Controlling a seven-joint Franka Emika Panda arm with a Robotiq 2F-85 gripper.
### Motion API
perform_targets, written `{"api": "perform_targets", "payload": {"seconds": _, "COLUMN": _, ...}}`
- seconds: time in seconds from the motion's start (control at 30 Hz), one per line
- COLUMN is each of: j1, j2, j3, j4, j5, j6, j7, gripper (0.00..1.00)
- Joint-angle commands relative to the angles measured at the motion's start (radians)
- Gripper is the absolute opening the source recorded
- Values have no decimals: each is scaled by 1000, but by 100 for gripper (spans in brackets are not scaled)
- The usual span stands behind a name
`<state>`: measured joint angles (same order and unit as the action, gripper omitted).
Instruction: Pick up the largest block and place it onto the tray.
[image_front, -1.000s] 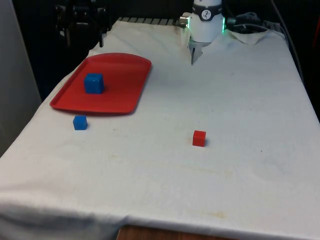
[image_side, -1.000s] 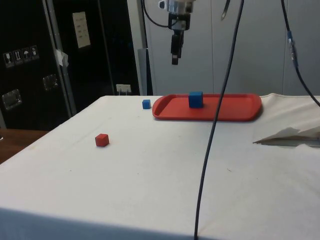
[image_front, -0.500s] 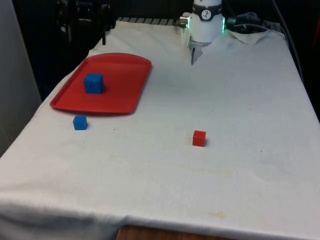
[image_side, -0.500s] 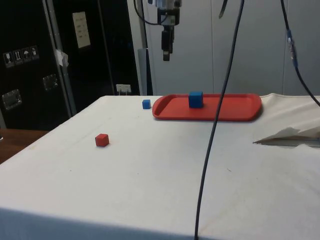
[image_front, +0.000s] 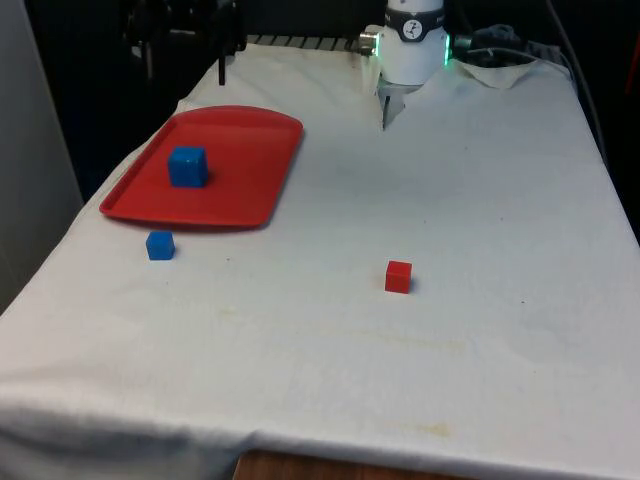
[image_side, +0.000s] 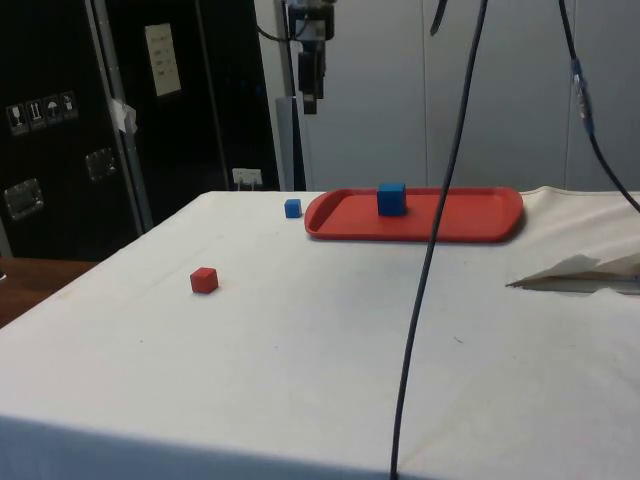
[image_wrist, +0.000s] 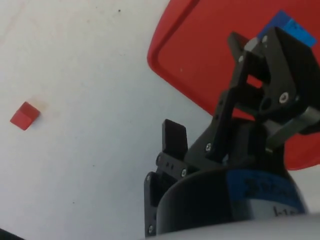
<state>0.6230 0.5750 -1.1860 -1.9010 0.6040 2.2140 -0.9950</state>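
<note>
- Large blue cube-shaped block (image_front: 188, 166), the biggest of the three, resting flat on the red flat plastic tray (image_front: 250, 180), towards the tray's side on the front view's left; also seen on the tray in the side view (image_side: 391, 199).
- Small blue cube (image_front: 160, 245) on the white cloth of the tabletop (image_front: 450, 220), just beside the tray's near edge, not touching it.
- Small red cube (image_front: 398, 276) well apart from the tray, alone on the cloth.
- Black two-finger pincer (image_side: 309, 88) high above the tabletop, beyond the tray's end in the side view; nothing held between the fingers. Open or closed: fully open.
- Judged from how things lie: task looks complete, largest block already on the tray and free of the pincer.
- Handling, as a judgement: block probably light and rigid, with smooth flat faces, not fragile; little risk of damage, some risk of slipping if pinched near an edge.
- Best hold, if needed again: two opposite vertical faces, fingers square to them, near the middle height, approach from straight above.
- Raised rim of the tray close by on one side; better to take the pair of faces that keeps the fingers away from that rim.
</note>
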Motion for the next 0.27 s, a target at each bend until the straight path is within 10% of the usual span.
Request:
{"api": "perform_targets", "payload": {"seconds": 0.0, "j1": 22, "j2": 0, "j3": -11, "j4": 5, "j5": -18, "j6": -10, "j7": 24, "gripper": 100}}
{"api": "perform_targets", "payload": {"seconds": 0.23, "j1": 7, "j2": 0, "j3": 18, "j4": 49, "j5": -31, "j6": -38, "j7": 54, "gripper": 100}}
